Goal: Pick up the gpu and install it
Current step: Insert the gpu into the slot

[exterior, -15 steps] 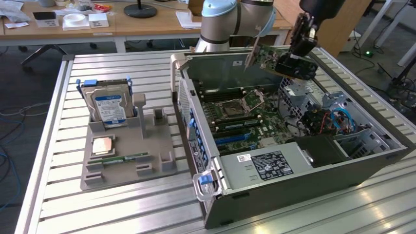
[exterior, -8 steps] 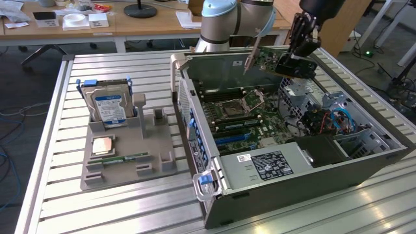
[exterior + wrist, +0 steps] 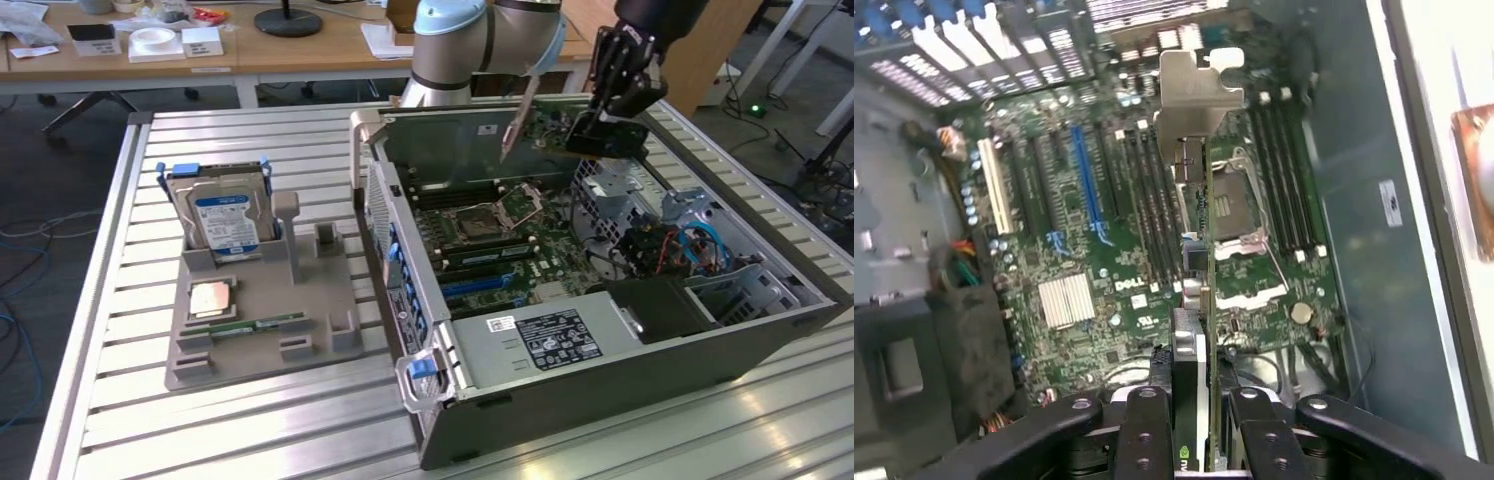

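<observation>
End effector (image 3: 1199, 400) holds gpu (image 3: 1192, 340) edge-on over mobo (image 3: 1074, 250), bracket end pointing away

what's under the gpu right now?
Motherboard, with the CPU socket and memory slots alongside. The strip directly beneath the gpu's edge is covered.
</observation>
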### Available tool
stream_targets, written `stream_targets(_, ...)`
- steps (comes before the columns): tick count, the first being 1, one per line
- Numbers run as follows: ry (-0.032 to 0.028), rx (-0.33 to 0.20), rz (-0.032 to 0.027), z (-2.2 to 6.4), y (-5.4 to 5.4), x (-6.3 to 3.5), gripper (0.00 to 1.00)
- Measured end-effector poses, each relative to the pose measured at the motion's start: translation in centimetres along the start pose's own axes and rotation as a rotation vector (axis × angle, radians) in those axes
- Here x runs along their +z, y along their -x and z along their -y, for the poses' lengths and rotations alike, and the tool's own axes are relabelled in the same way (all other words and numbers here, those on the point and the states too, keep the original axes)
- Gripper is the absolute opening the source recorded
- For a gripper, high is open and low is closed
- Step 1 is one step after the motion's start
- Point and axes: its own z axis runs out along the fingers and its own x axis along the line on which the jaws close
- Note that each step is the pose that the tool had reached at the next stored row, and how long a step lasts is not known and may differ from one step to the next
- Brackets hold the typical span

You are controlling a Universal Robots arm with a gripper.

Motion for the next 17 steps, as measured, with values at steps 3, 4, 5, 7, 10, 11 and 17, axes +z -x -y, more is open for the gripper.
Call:
stream_targets(3, 0.0016, -0.055, -0.0039, 0.0, 0.0, 0.01, 0.27)
stream_targets(4, 0.0021, -0.073, -0.0052, 0.0, 0.0, 0.02, 0.27)
stream_targets(5, 0.0026, -0.091, -0.0066, 0.0, 0.0, 0.02, 0.27)
stream_targets(7, 0.0036, -0.127, -0.0095, 0.0, 0.0, 0.03, 0.27)
stream_targets(10, 0.0053, -0.182, -0.0138, 0.0, 0.0, 0.05, 0.27)
stream_targets(11, 0.0058, -0.2, -0.0152, 0.0, 0.0, 0.05, 0.27)
stream_targets(17, 0.0069, -0.24, -0.0184, 0.01, 0.0, 0.06, 0.27)
